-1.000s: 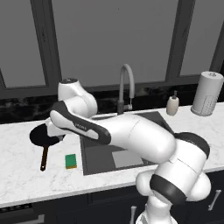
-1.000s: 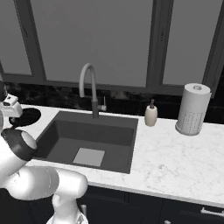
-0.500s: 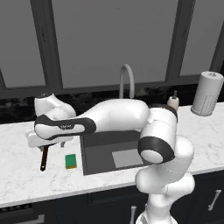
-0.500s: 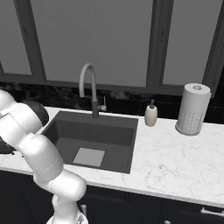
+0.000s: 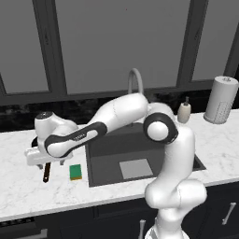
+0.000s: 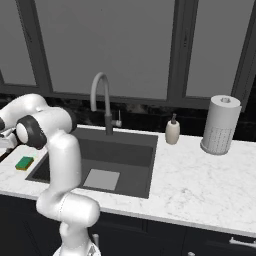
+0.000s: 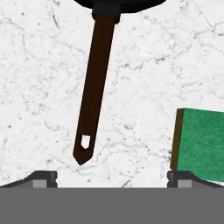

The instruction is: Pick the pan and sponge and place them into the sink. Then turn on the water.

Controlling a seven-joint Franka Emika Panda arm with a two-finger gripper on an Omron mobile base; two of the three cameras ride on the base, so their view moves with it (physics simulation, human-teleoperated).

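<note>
— Which way does the pan (image 7: 120,3) point?
— In the hand view its long brown handle (image 7: 94,87) runs from 12 o'clock down to 7 o'clock, flat on the white surface (image 7: 39,78). The sponge (image 7: 200,142) lies at 4 o'clock, apart from it.
— What do the base views add?
— The sink (image 5: 135,156), faucet (image 6: 101,100) and soap bottle (image 6: 172,131).
— And the pincer (image 7: 113,179)?
— Spread wide, gripping nothing, above the handle's tip. Half a second ago it was slightly higher.

soap bottle (image 6: 172,132), paper towel roll (image 6: 220,125), marble counter (image 6: 210,175)
</note>
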